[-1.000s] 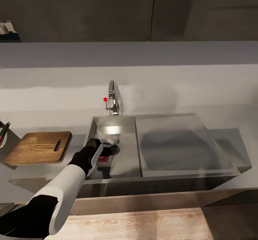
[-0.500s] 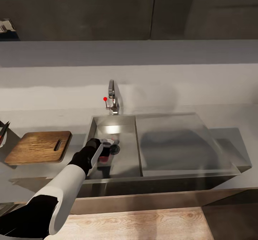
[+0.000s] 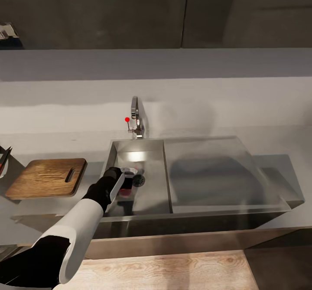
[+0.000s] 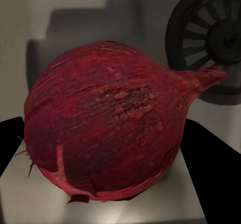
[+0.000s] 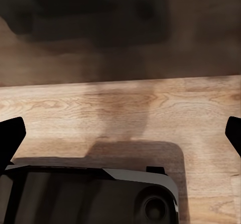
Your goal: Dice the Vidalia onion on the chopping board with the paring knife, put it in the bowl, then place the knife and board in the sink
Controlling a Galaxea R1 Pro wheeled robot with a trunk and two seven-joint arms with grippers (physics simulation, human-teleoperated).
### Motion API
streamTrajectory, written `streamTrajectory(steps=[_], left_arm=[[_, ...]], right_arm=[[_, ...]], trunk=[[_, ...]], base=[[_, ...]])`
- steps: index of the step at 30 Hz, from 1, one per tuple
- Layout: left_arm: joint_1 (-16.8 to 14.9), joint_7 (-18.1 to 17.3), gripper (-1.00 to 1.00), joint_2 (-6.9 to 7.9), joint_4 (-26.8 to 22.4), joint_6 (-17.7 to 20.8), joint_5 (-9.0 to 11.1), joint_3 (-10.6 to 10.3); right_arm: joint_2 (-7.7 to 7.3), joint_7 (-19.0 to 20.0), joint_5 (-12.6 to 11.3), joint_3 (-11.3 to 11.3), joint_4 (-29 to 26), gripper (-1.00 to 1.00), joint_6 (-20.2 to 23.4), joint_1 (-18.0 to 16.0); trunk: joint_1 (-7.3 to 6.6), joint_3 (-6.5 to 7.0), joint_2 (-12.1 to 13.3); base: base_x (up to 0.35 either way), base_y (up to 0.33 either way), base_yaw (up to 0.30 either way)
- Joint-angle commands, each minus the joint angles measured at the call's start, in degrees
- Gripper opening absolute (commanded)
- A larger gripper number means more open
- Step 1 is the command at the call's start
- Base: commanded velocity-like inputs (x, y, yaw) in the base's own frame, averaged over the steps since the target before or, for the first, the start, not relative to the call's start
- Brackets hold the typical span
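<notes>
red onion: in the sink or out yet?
In. The dark red round onion sits on the grey steel sink floor beside the drain, between the left hand's fingers.

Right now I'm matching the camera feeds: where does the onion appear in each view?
Head view: onion in the sink basin, beside the left claw.
Left wrist view: onion central, between the fingers.
Right wrist view: wooden floor.
Shared landmark: round drain.
</notes>
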Motion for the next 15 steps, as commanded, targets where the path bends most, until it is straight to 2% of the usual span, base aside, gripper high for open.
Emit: streamTrajectory(steps=[1,15], left_arm=[[-0.04,0.34,-1.0,0.03,-0.11,0.24,0.36,-0.24],[-0.04,0.34,-1.0,-0.06,-0.42,0.33,0.36,-0.24]], right_arm=[[0.1,0.37,0.54,-0.43,-0.11,1.0,-0.11,0.0],[0.1,0.37,0.54,-0.43,-0.11,1.0,-0.11,0.0]], trunk=[[0.04,-0.09,-0.1],[0.04,0.7,-0.1]], base=[[0.0,0.0,0.0],[0.0,0.0,0.0]])
